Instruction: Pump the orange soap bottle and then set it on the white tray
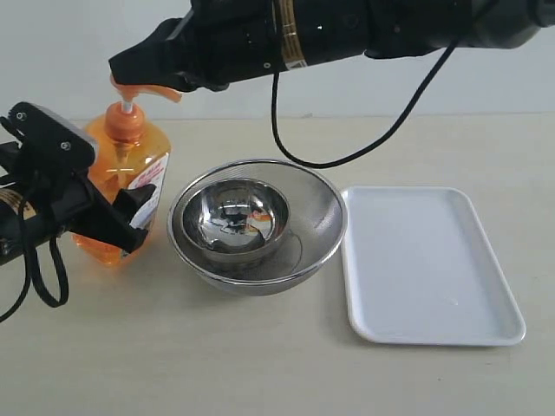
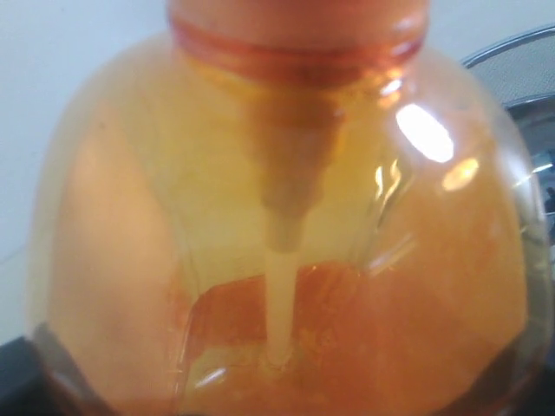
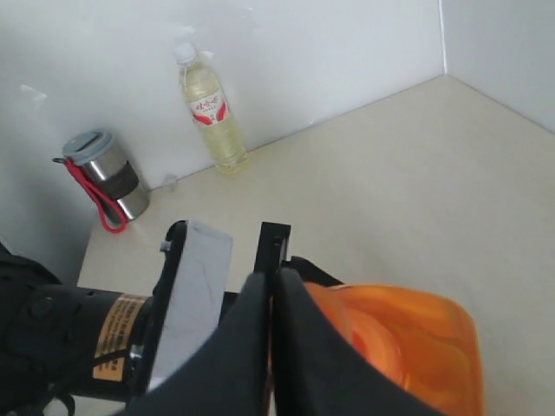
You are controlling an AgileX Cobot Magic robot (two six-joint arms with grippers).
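The orange soap bottle (image 1: 130, 169) stands upright at the left of the table, and its translucent body (image 2: 286, 217) fills the left wrist view. My left gripper (image 1: 117, 221) is shut on its lower body, one finger across the white label. Reaching in from the upper right, my right gripper (image 1: 139, 68) is shut, its joined fingers (image 3: 270, 303) lying on top of the orange pump head (image 1: 146, 90). The white stem still shows below the head. The white tray (image 1: 434, 260) lies flat at the right with nothing on it.
Two nested round steel bowls (image 1: 257, 224) sit between the bottle and the tray, close to both. A black cable (image 1: 347, 156) hangs from the right arm over the bowls. By the wall stand a clear drink bottle (image 3: 211, 108) and a steel flask (image 3: 106, 178).
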